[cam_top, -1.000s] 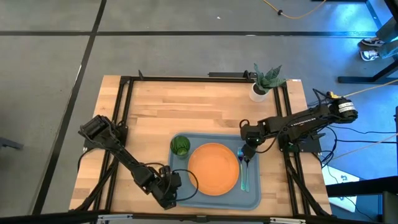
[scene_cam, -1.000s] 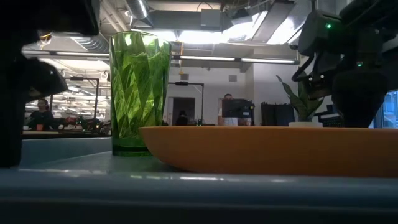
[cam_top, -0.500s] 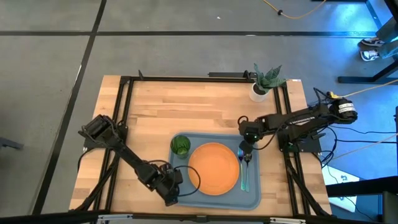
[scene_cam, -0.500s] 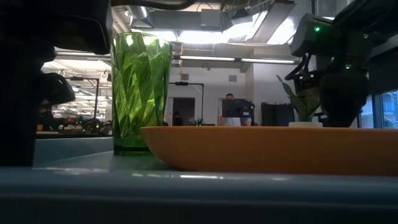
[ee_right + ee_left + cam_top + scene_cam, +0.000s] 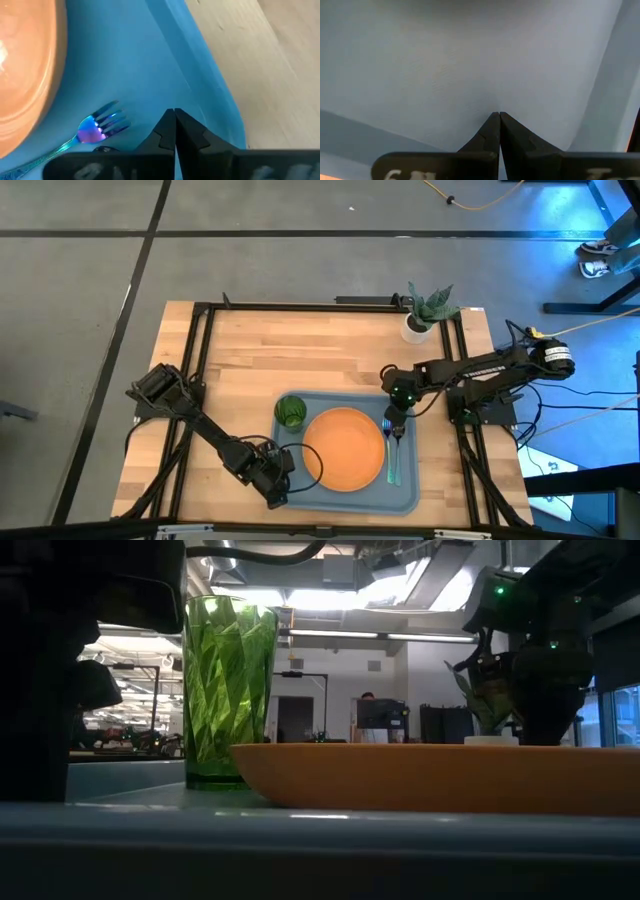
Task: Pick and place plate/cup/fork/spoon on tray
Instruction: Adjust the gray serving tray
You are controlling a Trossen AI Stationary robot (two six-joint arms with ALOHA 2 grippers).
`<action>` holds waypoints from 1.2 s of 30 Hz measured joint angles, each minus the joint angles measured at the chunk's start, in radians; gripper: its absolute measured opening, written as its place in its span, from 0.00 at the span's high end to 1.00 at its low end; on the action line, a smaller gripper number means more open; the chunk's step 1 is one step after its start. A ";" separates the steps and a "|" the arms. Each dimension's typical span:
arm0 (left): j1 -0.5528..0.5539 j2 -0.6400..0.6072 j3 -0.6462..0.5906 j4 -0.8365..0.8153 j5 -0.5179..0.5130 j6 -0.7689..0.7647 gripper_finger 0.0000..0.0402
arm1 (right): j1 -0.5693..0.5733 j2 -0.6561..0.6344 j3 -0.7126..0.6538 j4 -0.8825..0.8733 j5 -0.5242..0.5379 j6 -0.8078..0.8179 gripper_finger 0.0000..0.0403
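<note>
The surface (image 5: 300, 360) is pale butcher-block wood, framed by black metal rails, and it stands on a grey floor (image 5: 80, 280) crossed by dark lines. A leafy plant in a white pot (image 5: 420, 315) sits at the far right corner. Beyond that corner a yellow cable (image 5: 480, 202) trails across the floor, which is washed in blue light there, and the dark legs of other furniture (image 5: 600, 290) show near the edge. Seen level from the low view, the room behind is a large open workspace — long ceiling light strips (image 5: 340, 636), exposed ducts (image 5: 345, 570) overhead, a dark doorway (image 5: 293, 715) in the far wall. A person (image 5: 368, 700) is behind a monitor (image 5: 378, 715), and desks line the left side.
</note>
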 joint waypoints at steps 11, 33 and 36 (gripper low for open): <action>0.001 0.000 0.000 -0.009 0.002 -0.002 1.00 | -0.007 0.001 -0.061 0.048 0.040 0.006 0.99; 0.035 -0.002 0.001 -0.186 0.016 -0.101 1.00 | -0.143 0.109 -0.061 0.278 0.083 -0.134 0.99; 0.040 -0.002 0.001 -0.192 0.009 -0.101 1.00 | -0.160 0.116 -0.062 0.311 0.082 -0.154 0.99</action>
